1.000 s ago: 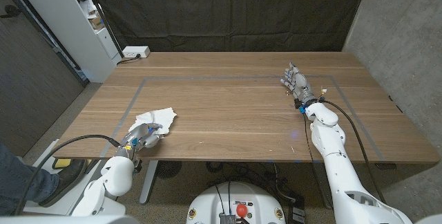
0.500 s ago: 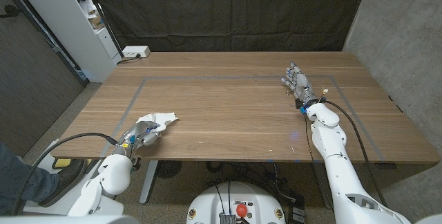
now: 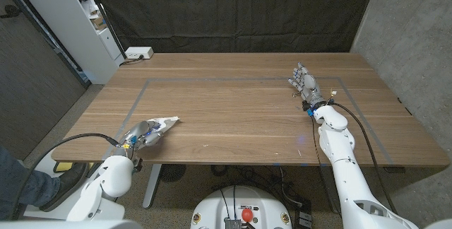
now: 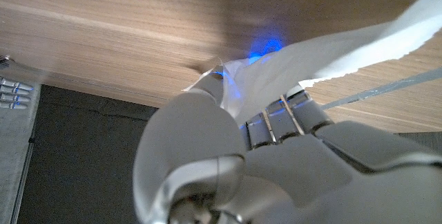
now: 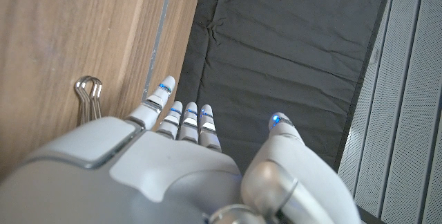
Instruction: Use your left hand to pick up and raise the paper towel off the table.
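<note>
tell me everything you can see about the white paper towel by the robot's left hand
The white paper towel is a thin, soft, crumpled sheet with a ragged torn edge. The robot's left hand grips one end between its fingers, and the free end trails out from the hand toward the table's middle, as a pointed strip over the brown wooden table near its front left corner. In the left wrist view it streams from the fingers, lit blue where the hand pinches it. Whether its tip touches the wood is unclear.

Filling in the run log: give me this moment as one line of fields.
left hand: grips paper towel | towel: bunched, trailing from fingers near table's front-left | right hand: fingers apart, holds nothing
</note>
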